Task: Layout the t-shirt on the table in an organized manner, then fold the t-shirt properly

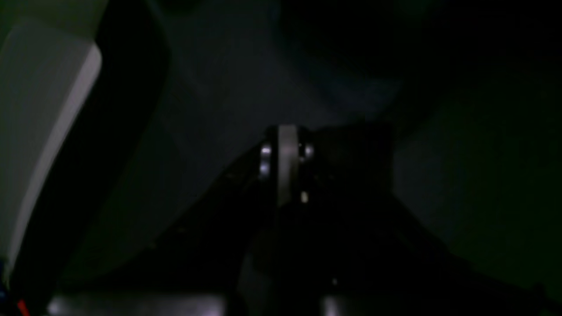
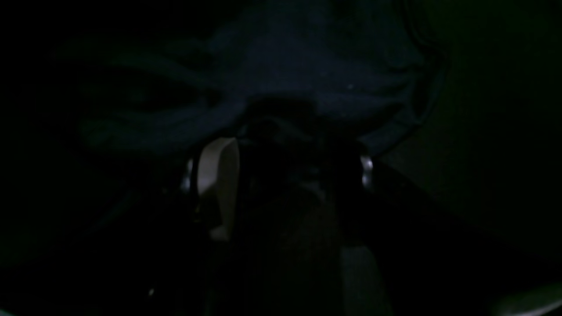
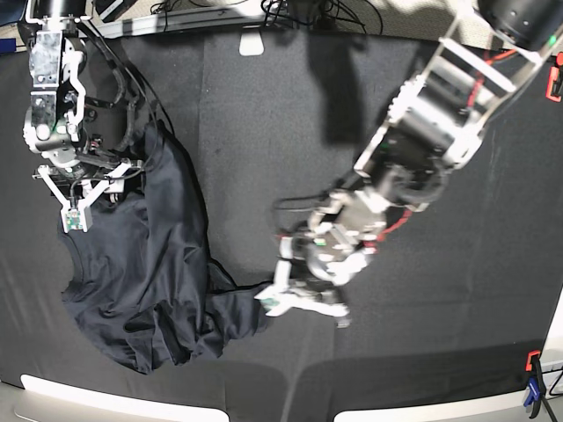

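T-shirt (image 3: 154,264) lies crumpled on table (image 3: 264,123), bunched on base view's left half. Left gripper (image 3: 274,301) at shirt's right edge, jaws pressed together, holding nothing. Right gripper (image 3: 77,204) over shirt's upper part, jaws spread wide, nothing visibly gripped.

There is one t-shirt (image 3: 154,272) on one table (image 3: 264,132), with two robot arms, each bearing one gripper, the left gripper (image 3: 274,299) and the right gripper (image 3: 77,215), plus one red clamp (image 3: 555,83) and one blue clamp (image 3: 533,387) at the table's edge.
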Robot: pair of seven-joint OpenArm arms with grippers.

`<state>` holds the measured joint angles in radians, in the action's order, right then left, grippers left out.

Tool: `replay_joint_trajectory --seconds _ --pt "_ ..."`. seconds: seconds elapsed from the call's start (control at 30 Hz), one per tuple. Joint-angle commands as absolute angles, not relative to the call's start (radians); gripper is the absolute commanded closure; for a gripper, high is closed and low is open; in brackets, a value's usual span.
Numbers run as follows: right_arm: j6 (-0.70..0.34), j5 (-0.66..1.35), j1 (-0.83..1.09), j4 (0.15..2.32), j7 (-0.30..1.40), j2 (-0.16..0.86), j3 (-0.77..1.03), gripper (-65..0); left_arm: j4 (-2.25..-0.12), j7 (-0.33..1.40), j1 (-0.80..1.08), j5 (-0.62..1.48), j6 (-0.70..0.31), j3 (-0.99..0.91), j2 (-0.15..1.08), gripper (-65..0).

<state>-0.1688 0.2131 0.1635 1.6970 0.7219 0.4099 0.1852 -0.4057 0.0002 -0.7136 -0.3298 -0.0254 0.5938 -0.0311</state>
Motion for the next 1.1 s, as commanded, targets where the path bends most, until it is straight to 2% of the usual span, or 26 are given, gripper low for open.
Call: replay_joint_trajectory --seconds 0.0,0.1,0.27,0.4,0.53,0.6,0.73,1.07 --pt "-0.170 0.218 0.150 1.718 0.689 0.423 0.191 -32.9 -0.421 -0.015 -0.750 -0.310 0.027 0.590 -0.016 0.0" --pt "-0.170 0.218 0.150 1.718 0.679 0.423 0.191 -32.9 -0.421 -0.016 -0.751 -0.265 0.099 0.590 0.038 0.0" --pt "-0.197 0.240 0.149 1.718 0.643 0.423 0.190 -32.9 -0.421 -0.021 -0.736 -0.249 0.098 0.590 0.093 0.0" --pt "-0.240 0.285 0.131 1.718 0.638 0.414 0.189 -32.9 -0.421 -0.064 -0.715 -0.249 0.097 0.590 0.079 0.0" --pt "-0.245 0.285 0.094 1.718 0.661 0.378 0.189 -33.0 -0.422 -0.077 -0.712 -0.252 0.094 0.590 0.034 -23.9" --pt "-0.285 0.284 0.070 1.718 0.688 0.362 0.189 -33.0 -0.425 -0.076 -0.712 -0.262 0.094 0.590 0.010 -29.6" --pt "-0.308 0.285 0.029 1.717 0.760 0.337 0.189 -33.0 -0.427 -0.076 -0.712 -0.262 0.094 0.590 -0.039 -29.7" --pt "-0.308 0.300 -0.057 1.716 0.741 0.337 0.183 -33.0 -0.427 -0.011 -0.717 -0.339 0.094 0.599 -0.099 -28.5"
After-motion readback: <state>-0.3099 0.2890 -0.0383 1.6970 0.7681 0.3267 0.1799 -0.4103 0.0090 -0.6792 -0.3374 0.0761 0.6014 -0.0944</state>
